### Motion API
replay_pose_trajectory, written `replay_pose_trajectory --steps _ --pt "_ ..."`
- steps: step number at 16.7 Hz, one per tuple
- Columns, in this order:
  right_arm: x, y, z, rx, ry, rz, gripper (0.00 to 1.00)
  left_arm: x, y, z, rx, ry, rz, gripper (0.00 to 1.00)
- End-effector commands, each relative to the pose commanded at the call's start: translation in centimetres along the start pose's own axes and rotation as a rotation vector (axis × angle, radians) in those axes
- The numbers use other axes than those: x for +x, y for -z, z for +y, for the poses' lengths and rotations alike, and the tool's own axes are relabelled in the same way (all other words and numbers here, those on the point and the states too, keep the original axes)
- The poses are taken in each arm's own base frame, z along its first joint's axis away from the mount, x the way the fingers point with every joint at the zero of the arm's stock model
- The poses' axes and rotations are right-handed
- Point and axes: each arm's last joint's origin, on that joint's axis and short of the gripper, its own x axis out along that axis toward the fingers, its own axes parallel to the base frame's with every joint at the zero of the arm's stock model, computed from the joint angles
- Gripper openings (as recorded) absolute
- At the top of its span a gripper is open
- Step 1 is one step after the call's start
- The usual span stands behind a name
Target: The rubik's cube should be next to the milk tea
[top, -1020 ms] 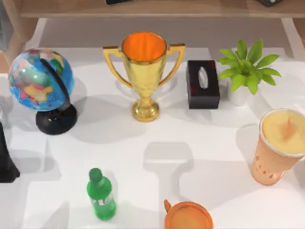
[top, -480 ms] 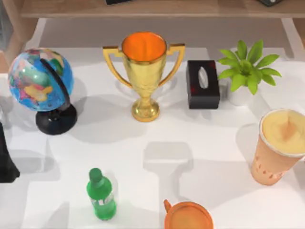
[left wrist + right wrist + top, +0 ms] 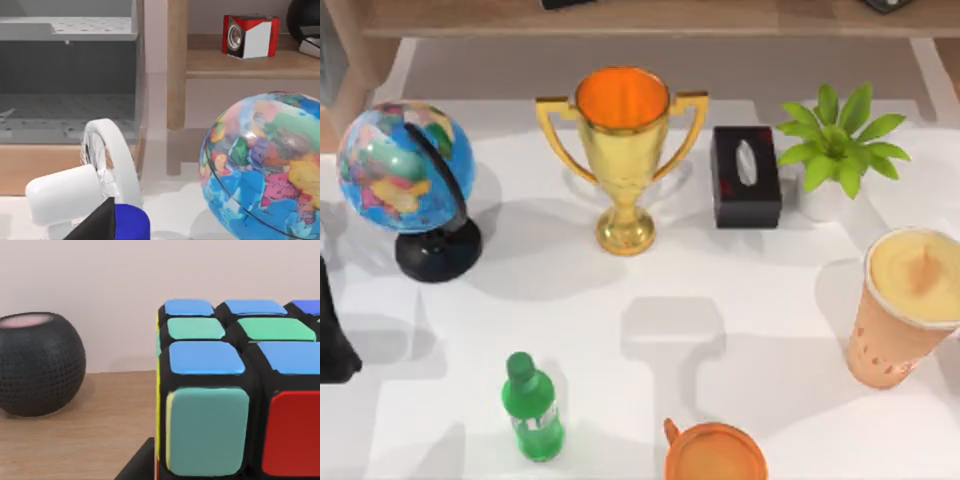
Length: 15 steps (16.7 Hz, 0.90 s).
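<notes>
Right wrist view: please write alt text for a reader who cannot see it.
A rubik's cube with blue, green, teal and red squares on a black grid sits very close on a wooden shelf. Beside it, apart, stands a round dark mesh speaker against a pale wall.

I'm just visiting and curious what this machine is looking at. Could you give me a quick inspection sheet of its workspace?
Surface: white table, shadows across it.
Job's things: rubik's cube close before the right wrist camera, on a wooden shelf; milk tea at the table's right edge.
Clutter: globe, trophy, tissue box, plant, green bottle, orange mug, white fan.
Grippers: fingers not made out.
Cables: nothing seen.
Surroundings: round dark speaker beside the cube; red-and-white box on a shelf.
</notes>
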Motion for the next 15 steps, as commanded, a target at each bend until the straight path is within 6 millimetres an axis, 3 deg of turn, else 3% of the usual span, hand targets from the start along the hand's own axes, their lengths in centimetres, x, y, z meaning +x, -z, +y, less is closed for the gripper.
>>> replay_pose_trajectory --steps 3,9,12,15 --pt "0.5 1.2 -0.5 -0.041 -0.001 0.023 0.0 0.0 0.0 0.0 0.0 0.0 0.0 1.0" --pt "0.0 0.6 -0.3 -0.03 -0.01 0.015 0.0 0.0 0.0 0.0 0.0 0.0 0.0 1.0" --pt "-2.3 -1.5 0.3 0.009 -0.064 0.026 0.0 0.0 0.0 0.0 0.0 0.0 0.0 1.0" --pt "-5.5 -2.3 1.7 0.049 -0.157 0.13 0.0 0.0 0.0 0.0 0.0 0.0 0.0 1.0"
